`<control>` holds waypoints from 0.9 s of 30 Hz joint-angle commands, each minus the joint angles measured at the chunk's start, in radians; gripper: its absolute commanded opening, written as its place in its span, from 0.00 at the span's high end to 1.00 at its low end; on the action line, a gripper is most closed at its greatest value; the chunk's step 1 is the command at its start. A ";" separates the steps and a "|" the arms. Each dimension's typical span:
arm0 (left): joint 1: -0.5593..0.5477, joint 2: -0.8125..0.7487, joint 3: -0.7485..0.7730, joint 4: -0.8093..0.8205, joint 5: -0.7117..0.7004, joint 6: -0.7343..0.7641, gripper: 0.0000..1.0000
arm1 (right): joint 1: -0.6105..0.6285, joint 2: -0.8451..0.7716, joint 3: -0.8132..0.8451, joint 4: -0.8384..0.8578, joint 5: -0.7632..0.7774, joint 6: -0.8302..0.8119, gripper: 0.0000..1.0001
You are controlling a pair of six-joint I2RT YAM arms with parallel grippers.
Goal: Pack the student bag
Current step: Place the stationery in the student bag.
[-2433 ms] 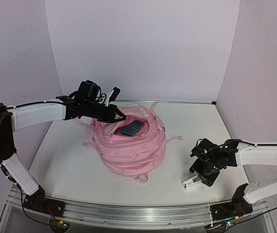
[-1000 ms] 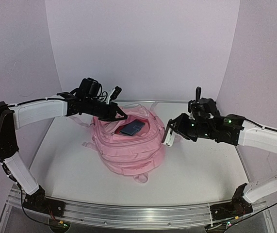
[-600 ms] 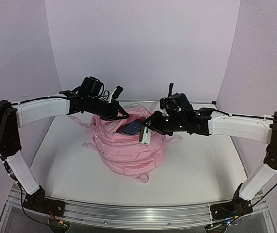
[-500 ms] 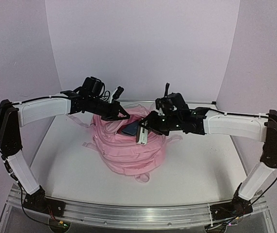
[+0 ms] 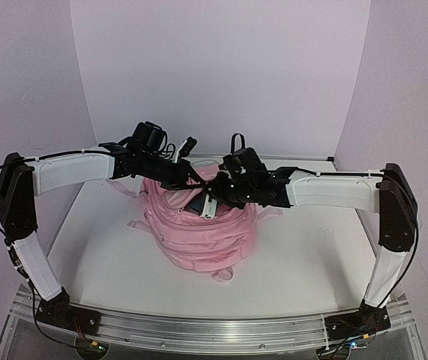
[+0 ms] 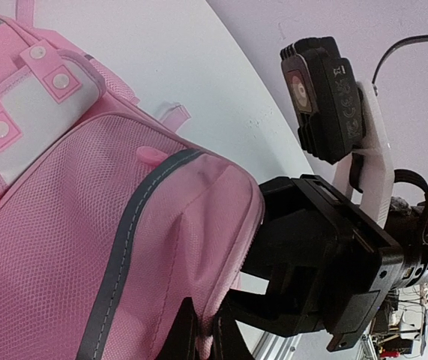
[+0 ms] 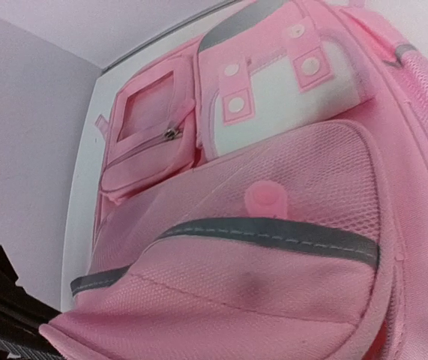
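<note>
Pink student bag (image 5: 206, 240) lies on its back at the middle of the white desk (image 5: 318, 255), set toward the rear wall (image 5: 221, 75), with its top opening facing the back and gaping upward. Both arms reach in over that opening from opposite sides and nearly meet above it.

The left fingers (image 5: 192, 180) are closed on the fabric of the opening's rear rim and hold that edge lifted. In the left wrist view the mesh side panel and grey stripe of the bag (image 6: 86, 247) run down to where the fabric is pinched.

The right fingers (image 5: 216, 197) are clamped on a small white object (image 5: 208, 208), which hangs tilted just inside the opening's right edge, close beside a dark blue flat thing (image 5: 196, 201) lying in the bag. The two sets of fingers are near each other but apart.

The right wrist view looks along the bag's front: a white flap pocket with snaps (image 7: 273, 82), a small zip pocket (image 7: 142, 142) and a grey stripe (image 7: 273, 232) across mesh.

Strap ends spill onto the desk at the bag's left (image 5: 135, 223) and right (image 5: 270, 214). White desk surface shows broadly to the right of the bag and along the near side up to the metal rail (image 5: 199, 326); the strip on the left is narrower, and the rear strip narrowest.
</note>
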 commanded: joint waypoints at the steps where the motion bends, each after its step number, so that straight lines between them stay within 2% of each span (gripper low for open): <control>1: -0.026 -0.081 0.004 0.154 0.074 -0.025 1.00 | -0.008 0.035 0.048 0.067 0.265 0.102 0.84; 5: -0.029 -0.086 -0.010 0.174 0.071 -0.044 1.00 | -0.007 0.069 0.058 0.136 0.213 0.107 0.60; 6: -0.029 -0.085 -0.009 0.175 0.067 -0.050 1.00 | -0.008 0.074 0.059 0.149 0.189 0.106 0.49; 9: -0.029 -0.083 -0.011 0.182 0.058 -0.062 1.00 | -0.006 0.059 0.041 0.165 0.135 0.096 0.29; 14: -0.029 -0.080 -0.021 0.195 0.019 -0.087 1.00 | -0.006 -0.049 -0.076 0.168 0.100 0.096 0.10; 17: -0.028 -0.074 -0.020 0.195 0.000 -0.092 1.00 | -0.007 -0.135 -0.174 0.168 0.091 0.111 0.05; 19: -0.029 -0.070 -0.018 0.199 -0.001 -0.095 1.00 | -0.007 -0.190 -0.233 0.168 0.087 0.124 0.08; 23: -0.029 -0.060 -0.010 0.203 0.007 -0.097 1.00 | -0.004 -0.249 -0.303 0.172 0.034 0.128 0.23; 27: -0.030 -0.046 -0.001 0.203 0.028 -0.093 1.00 | 0.009 -0.228 -0.300 0.197 -0.024 0.093 0.33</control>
